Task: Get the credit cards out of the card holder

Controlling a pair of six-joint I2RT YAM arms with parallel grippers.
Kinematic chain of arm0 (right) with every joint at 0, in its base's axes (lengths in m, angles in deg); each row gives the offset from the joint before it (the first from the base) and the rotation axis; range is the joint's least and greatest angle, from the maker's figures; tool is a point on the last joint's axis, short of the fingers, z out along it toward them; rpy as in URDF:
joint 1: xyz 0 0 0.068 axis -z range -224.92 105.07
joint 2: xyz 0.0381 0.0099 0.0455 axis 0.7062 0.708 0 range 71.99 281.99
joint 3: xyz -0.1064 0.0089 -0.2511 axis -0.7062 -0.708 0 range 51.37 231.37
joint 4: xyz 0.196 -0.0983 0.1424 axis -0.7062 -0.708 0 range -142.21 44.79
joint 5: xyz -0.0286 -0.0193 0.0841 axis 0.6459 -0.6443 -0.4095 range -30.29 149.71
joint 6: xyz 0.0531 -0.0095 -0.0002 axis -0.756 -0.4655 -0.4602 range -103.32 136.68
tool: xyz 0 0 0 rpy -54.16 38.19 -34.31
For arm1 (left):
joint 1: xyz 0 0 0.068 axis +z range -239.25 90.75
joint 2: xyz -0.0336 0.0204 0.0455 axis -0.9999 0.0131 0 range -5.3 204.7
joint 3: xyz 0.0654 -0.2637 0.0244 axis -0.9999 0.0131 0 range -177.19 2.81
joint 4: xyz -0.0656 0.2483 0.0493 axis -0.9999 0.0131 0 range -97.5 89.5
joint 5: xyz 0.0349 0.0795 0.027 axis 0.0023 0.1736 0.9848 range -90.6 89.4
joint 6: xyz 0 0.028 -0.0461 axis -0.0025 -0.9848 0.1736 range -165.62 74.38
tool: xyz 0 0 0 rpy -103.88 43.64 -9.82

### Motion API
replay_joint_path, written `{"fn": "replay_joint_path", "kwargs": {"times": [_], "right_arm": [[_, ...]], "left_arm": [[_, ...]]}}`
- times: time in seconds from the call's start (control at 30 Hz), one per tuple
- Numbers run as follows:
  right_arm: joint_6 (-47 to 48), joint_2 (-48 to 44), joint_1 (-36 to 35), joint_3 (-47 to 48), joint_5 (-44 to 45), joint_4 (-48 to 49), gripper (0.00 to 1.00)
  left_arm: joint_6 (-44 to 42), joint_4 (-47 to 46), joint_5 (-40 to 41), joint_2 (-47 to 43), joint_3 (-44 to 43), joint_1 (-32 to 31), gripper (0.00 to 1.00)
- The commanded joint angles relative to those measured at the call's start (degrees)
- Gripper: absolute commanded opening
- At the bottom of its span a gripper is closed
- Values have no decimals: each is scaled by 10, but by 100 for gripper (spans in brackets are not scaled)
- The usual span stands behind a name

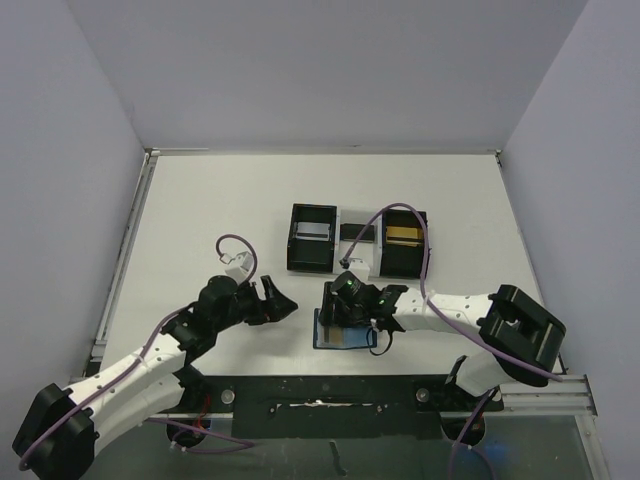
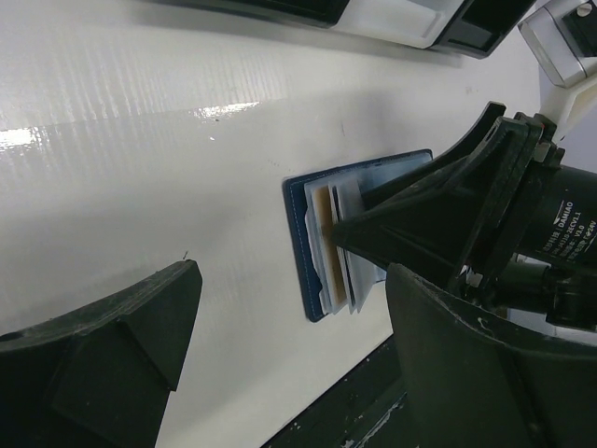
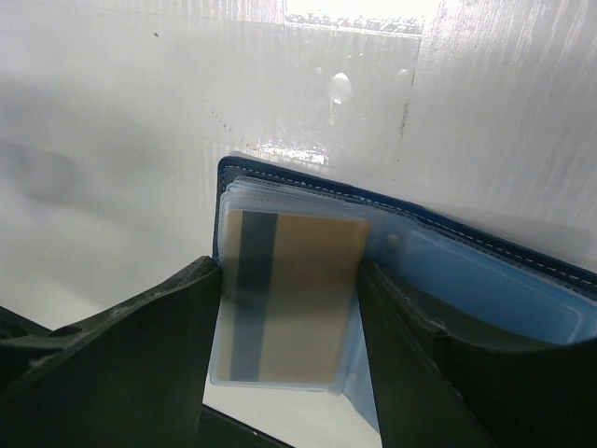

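The dark blue card holder (image 1: 330, 338) (image 2: 300, 224) (image 3: 485, 245) lies spread open on the white table near the front edge. Its clear plastic sleeves are fanned up. A gold credit card (image 3: 308, 308) (image 2: 324, 224) with a dark stripe sits in the top sleeve. My right gripper (image 1: 343, 318) (image 3: 289, 271) reaches down onto the holder, and its fingers press both long edges of that sleeved card. My left gripper (image 1: 285, 303) (image 2: 294, 289) hovers open just left of the holder, touching nothing.
Two black open-top boxes (image 1: 312, 262) (image 1: 404, 265) joined by a white tray (image 1: 358, 268) stand behind the holder. The left box holds a silver-grey card (image 1: 312, 232), the right one a gold card (image 1: 404, 233). A black rail (image 1: 320, 400) runs along the near edge.
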State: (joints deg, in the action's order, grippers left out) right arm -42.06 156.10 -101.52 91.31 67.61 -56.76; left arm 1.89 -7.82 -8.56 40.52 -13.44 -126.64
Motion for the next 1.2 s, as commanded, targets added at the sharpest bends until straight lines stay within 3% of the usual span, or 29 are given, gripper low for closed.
{"fn": "replay_joint_path", "kwargs": {"times": [0.0,0.43,0.9,1.17], "right_arm": [[10,24,2,3,7,-25,58],[37,34,-21,56,43,-78,69],[18,44,-49,139,129,-184,71],[12,95,-50,119,99,-144,68]], "left_arm": [[-10,-58,-31,14,-5,2,80],[-9,-44,-18,8,-11,1,80],[-7,16,45,-56,-12,2,80],[-8,9,42,-41,-16,2,80]]}}
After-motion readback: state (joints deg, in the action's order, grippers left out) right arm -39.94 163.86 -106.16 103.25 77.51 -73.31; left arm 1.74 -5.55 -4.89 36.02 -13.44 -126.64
